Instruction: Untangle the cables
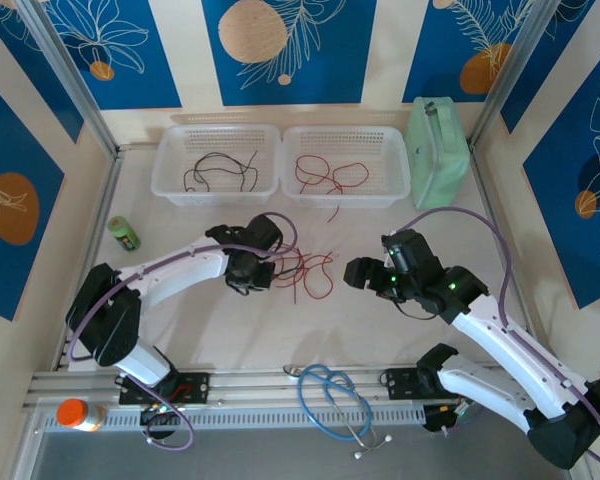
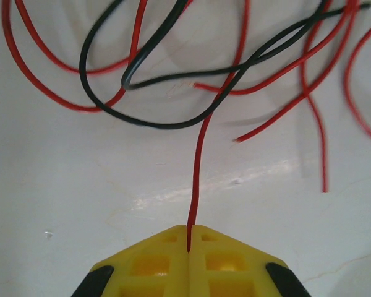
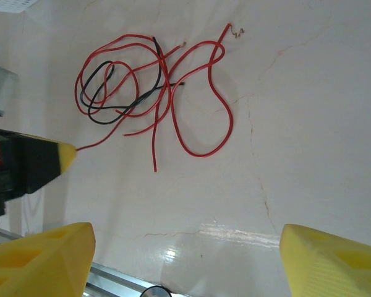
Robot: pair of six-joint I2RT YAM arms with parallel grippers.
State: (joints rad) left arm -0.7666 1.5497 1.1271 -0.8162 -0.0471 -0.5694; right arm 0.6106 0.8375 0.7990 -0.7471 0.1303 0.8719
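Observation:
A loose tangle of thin red and black cables [image 1: 305,272] lies at the middle of the table. My left gripper [image 1: 265,272] sits at the tangle's left edge. In the left wrist view its yellow jaws [image 2: 189,238] are pressed together on the end of one red cable [image 2: 198,167], which runs straight up into the tangle beneath a black cable [image 2: 167,124]. My right gripper [image 1: 358,272] hovers just right of the tangle, open. The right wrist view shows its fingers wide apart [image 3: 185,247] over bare table, with the tangle [image 3: 142,93] beyond them.
Two white baskets stand at the back: the left one [image 1: 218,130] holds black cables, the right one [image 1: 345,132] red cables. A pale green box [image 1: 438,150] stands beside them. A green bottle [image 1: 123,233] is at the left and a blue stethoscope [image 1: 335,400] lies at the near edge.

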